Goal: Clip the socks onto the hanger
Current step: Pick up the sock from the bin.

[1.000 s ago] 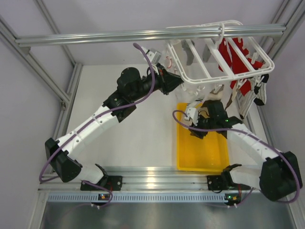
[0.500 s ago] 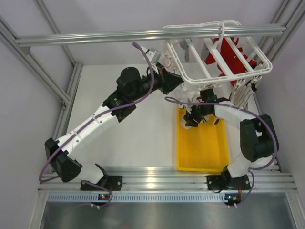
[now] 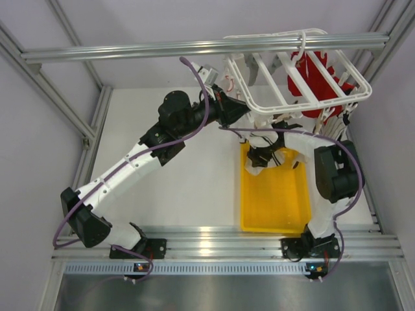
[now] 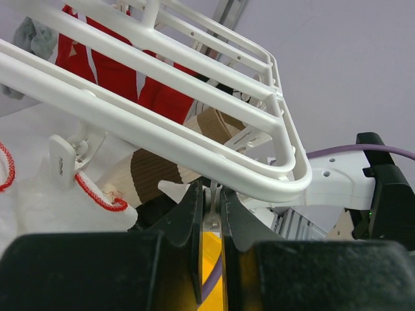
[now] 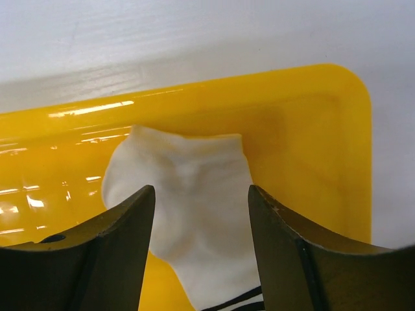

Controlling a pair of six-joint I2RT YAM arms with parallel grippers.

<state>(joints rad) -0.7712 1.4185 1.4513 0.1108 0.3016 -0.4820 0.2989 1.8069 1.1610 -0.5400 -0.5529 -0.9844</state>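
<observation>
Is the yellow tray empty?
No, a white sock lies in the yellow tray, near its rim.

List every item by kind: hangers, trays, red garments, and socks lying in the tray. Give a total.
white hanger: 1
yellow tray: 1
red garment: 1
sock in the tray: 1 that shows
Total: 4
</observation>
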